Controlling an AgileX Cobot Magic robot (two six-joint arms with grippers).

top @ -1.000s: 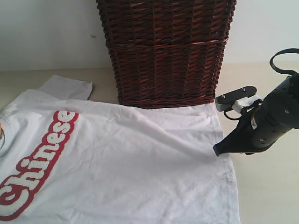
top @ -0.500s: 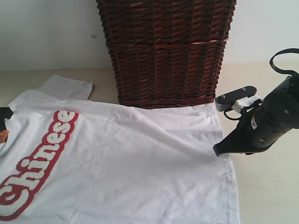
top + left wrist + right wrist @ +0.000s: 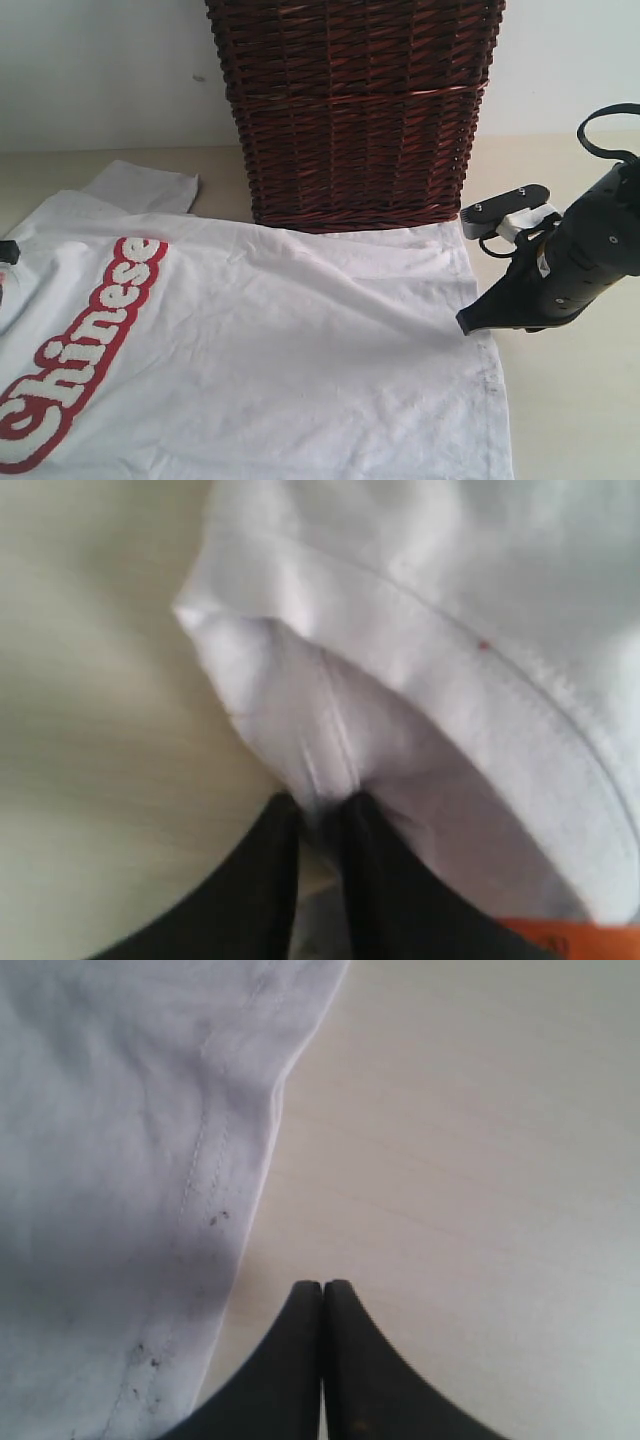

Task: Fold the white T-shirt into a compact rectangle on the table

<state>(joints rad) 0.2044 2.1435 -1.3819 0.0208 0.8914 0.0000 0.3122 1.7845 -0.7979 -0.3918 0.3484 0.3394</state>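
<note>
The white T-shirt [image 3: 280, 340] lies spread flat on the table [image 3: 570, 400], its red-outlined "Chinese" lettering [image 3: 90, 340] at the left. My left gripper [image 3: 320, 805] is closing on a bunched fold of the shirt's edge [image 3: 300, 710], with white cloth between its black fingertips. In the exterior view only a dark sliver of the left gripper [image 3: 6, 250] shows at the left border. My right gripper [image 3: 322, 1285] is shut and holds nothing. It rests over bare table just beside the shirt's stitched hem [image 3: 200, 1180], at the shirt's right edge [image 3: 468, 322].
A tall dark brown wicker basket [image 3: 355, 110] stands at the back, touching the shirt's far edge. One sleeve [image 3: 145, 185] lies flat to the basket's left. Bare table [image 3: 460, 1140] lies to the right of the right arm.
At the left border the left gripper's dark tip rose into view half a second ago and has now drawn back to a sliver. The right arm and the shirt have not moved.
</note>
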